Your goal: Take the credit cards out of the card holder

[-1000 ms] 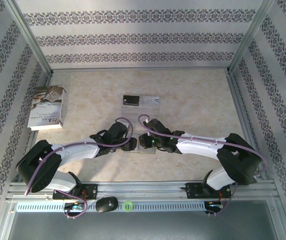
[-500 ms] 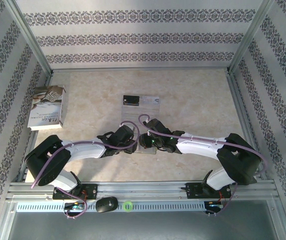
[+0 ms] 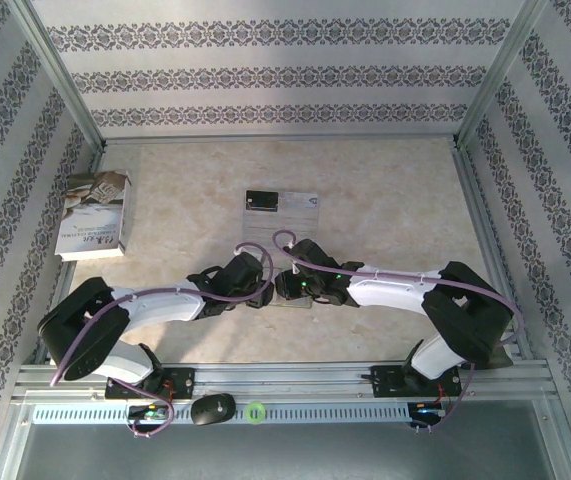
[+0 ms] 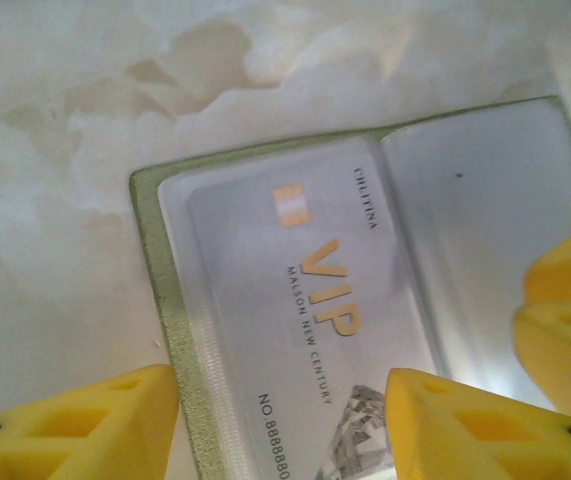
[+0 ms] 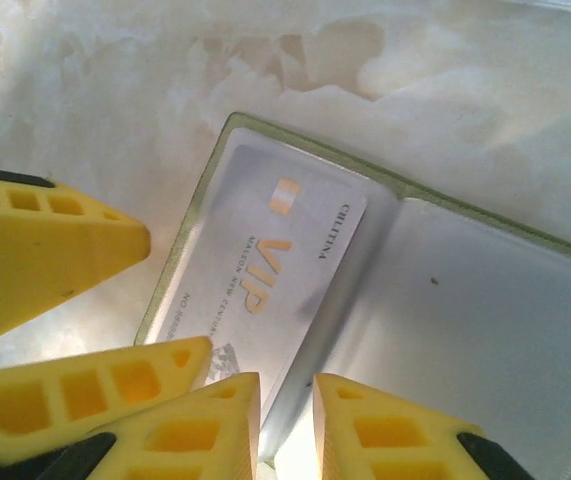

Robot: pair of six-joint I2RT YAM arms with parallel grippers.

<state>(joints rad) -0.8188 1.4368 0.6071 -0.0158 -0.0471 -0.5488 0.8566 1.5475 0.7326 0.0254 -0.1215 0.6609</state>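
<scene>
The card holder (image 4: 170,330) lies open on the table, yellow-green at its rim and grey inside. A silvery-white credit card (image 4: 305,300) printed VIP sits in its left pocket (image 5: 255,270). My left gripper (image 4: 280,430) is open; one finger is outside the holder's left edge and the other is over the card. My right gripper (image 5: 285,430) is nearly closed, over the holder's near edge at the fold (image 5: 365,290). Both grippers meet mid-table (image 3: 262,288) (image 3: 285,285), hiding most of the holder. A black credit card (image 3: 261,202) lies farther back.
A clear plastic sheet (image 3: 302,203) lies beside the black card. A white-grey book (image 3: 93,215) lies at the far left. Metal frame rails (image 3: 470,200) and patterned walls close in the table on three sides.
The left gripper has edged a little right over the holder, and its elbow has shifted. Its fingers narrowed, then widened again. The right arm has hardly moved.
</scene>
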